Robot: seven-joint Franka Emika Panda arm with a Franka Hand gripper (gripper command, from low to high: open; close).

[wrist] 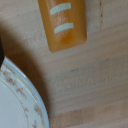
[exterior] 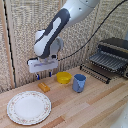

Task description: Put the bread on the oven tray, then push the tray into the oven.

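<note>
The bread (exterior: 44, 87) lay on the worktop (exterior: 90, 107) just below the end effector (exterior: 43, 74), a little toward the plate (exterior: 29, 107). Its long axis ran slantwise, neither end pointing at the yellow bowl (exterior: 63, 77). The end effector hung above it, gripping nothing; its fingers stood wide apart.

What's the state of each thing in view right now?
clamp: above the bread, holding nothing; the jaws are wide apart.
bread: flat on the table, not gripped.
oven pan: pulled out at the oven front, bare.
oven: open at the front.
blue cup: upright.
yellow bowl: upright; empty.
plate: flat on the table, nothing on it.
</note>
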